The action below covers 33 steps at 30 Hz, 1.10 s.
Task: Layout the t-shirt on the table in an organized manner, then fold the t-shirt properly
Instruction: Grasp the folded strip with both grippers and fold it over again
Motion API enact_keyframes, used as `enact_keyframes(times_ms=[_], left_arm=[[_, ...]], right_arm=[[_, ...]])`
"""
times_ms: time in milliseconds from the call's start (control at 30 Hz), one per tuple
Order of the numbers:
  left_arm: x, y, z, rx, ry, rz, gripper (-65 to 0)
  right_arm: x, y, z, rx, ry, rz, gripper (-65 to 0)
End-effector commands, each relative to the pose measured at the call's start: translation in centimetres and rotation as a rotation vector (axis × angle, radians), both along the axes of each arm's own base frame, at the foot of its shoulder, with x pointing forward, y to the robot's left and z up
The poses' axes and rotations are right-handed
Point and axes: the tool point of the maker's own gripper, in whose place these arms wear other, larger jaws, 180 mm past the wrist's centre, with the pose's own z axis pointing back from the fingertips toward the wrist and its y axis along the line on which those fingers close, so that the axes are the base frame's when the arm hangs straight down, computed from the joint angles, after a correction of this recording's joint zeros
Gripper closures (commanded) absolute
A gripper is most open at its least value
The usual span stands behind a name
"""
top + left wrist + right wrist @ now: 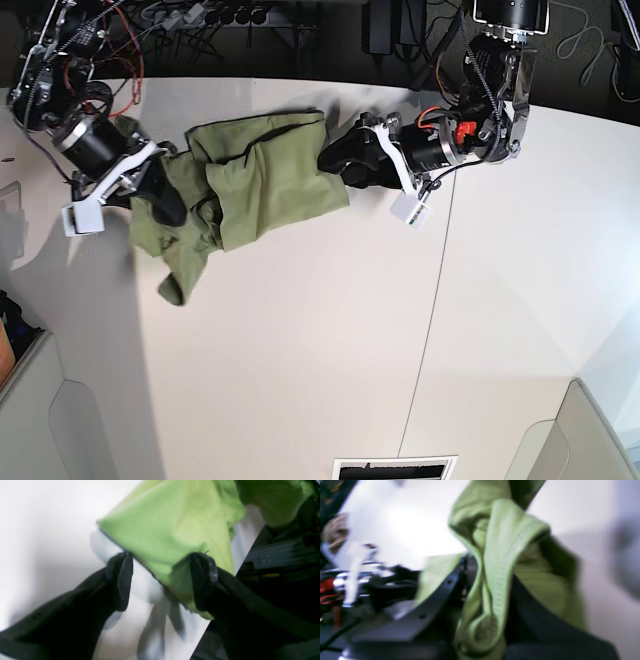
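T-shirt [255, 185], olive green, bunched in a crumpled strip across the far part of the white desk [300, 340], nowhere near flat. Nearest the base camera, bare desk with a thin dark seam [425, 330] down its right half. Farther back, one loose end of the cloth trailing toward the viewer at the shirt's left, ending in a small rolled tip. Beyond that, thick folds heaped on one another between the two arms, the widest flap lying on top toward the right. Right hand [482, 600], on the base view's left, pressed together on a ribbed hem of the shirt, cloth gathered and wedged between the dark fingers [440, 597] in the wrist view, more fabric draped past them above the desk. Left hand [162, 580], on the base view's right, partly open at the shirt's opposite edge, one finger [122, 580] over bare desk, the other finger [202, 580] against a green corner, nothing pinched. Both wrist views blurred, fine detail of the cloth hard to tell. Farthest back, dark clutter of cables [210, 20] along the rear edge of the desk.
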Motion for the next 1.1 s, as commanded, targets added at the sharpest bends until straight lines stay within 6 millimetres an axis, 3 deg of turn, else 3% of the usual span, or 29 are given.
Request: enact_keyframes(times_ms=[0, 100, 200, 300, 333, 367, 567, 700, 767, 800, 867, 967, 1067], left_arm=[[-0.3, 0.3, -0.6, 0.045, 0.017, -0.017, -39.2], [-0.3, 0.3, -0.6, 0.048, 0.018, -0.018, -39.2], [-0.4, 0.7, -0.8, 0.064, 0.017, -0.021, -39.2], [-0.2, 1.0, -0.8, 0.068, 0.016, -0.013, -39.2], [-0.1, 1.2, -0.7, 0.065, 0.015, -0.002, -39.2], [0.2, 1.6, -0.6, 0.06, 0.012, 0.013, -39.2], [2.7, 5.7, 2.0, 0.0, -0.03, 0.167, -39.1], [4.0, 8.6, 5.8, -0.001, -0.126, 0.195, -39.0], [4.4, 8.9, 8.1, 0.013, -0.201, 0.173, -36.6], [4.4, 8.8, 9.4, 0.016, -0.24, 0.156, -33.9], [4.0, 7.7, 12.0, 0.003, -0.316, 0.109, -28.0], [2.5, 4.6, 14.7, -0.026, -0.398, 0.012, -23.4], [-0.1, 0.2, 15.8, -0.073, -0.421, -0.124, -23.4]], right_arm=[[0.4, 1.5, 1.3, 0.024, -0.054, 0.033, 0.0], [-0.4, 5.3, 0.3, 0.009, -0.024, 0.128, 0.0], [-1.3, 7.7, -0.9, -0.052, 0.005, 0.213, -0.1], [-1.8, 9.3, -1.2, -0.068, 0.007, 0.26, -32.1], [-1.8, 9.7, -1.0, -0.061, 0.0, 0.273, -37.7], [-1.9, 10.1, -0.8, -0.056, -0.005, 0.284, -39.3], [-1.8, 11.3, 2.1, 0.011, -0.087, 0.304, -39.2], [-0.5, 10.2, 5.2, -0.031, -0.215, 0.248, -38.9], [1.0, 8.8, 5.9, -0.077, -0.253, 0.188, -32.5], [1.9, 7.8, 5.9, -0.108, -0.258, 0.146, -24.5], [3.9, 5.7, 6.2, -0.164, -0.264, 0.055, -2.2], [6.3, 3.6, 6.3, -0.216, -0.28, -0.014, 0.0], [8.5, 3.3, 4.6, -0.2, -0.237, -0.022, 0.0]])
